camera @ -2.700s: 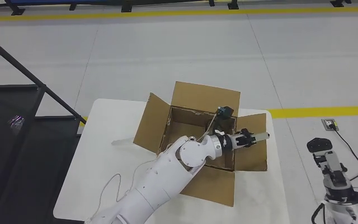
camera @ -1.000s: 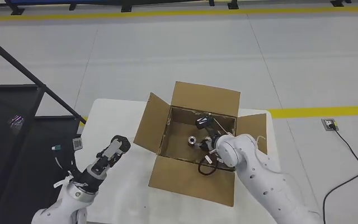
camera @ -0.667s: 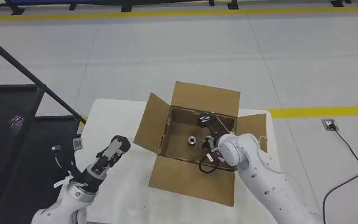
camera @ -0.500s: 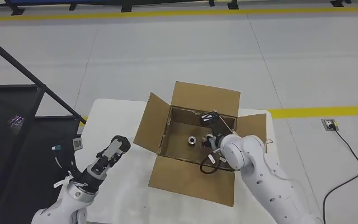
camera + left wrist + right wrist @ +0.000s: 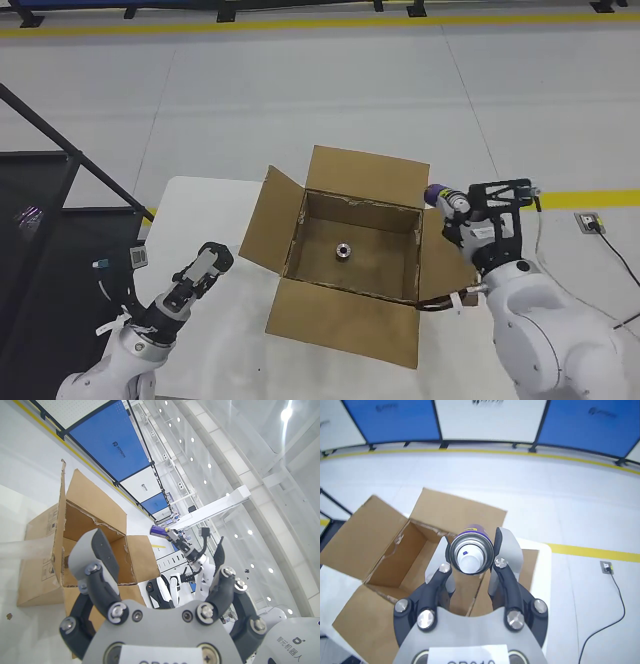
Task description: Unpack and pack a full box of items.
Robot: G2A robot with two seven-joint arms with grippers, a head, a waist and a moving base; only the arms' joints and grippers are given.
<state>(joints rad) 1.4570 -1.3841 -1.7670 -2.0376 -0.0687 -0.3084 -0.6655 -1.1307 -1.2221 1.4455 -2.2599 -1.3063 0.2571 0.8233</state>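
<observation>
Right wrist view: purple can [image 5: 471, 553] between jaws

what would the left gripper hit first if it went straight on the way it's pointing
Most likely nothing close by: the left gripper points upward, over the cardboard box and the open side flap nearest it.

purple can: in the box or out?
Out. The right gripper is shut on the purple can, holding it raised outside the cardboard box's opening, near a side flap.
</observation>
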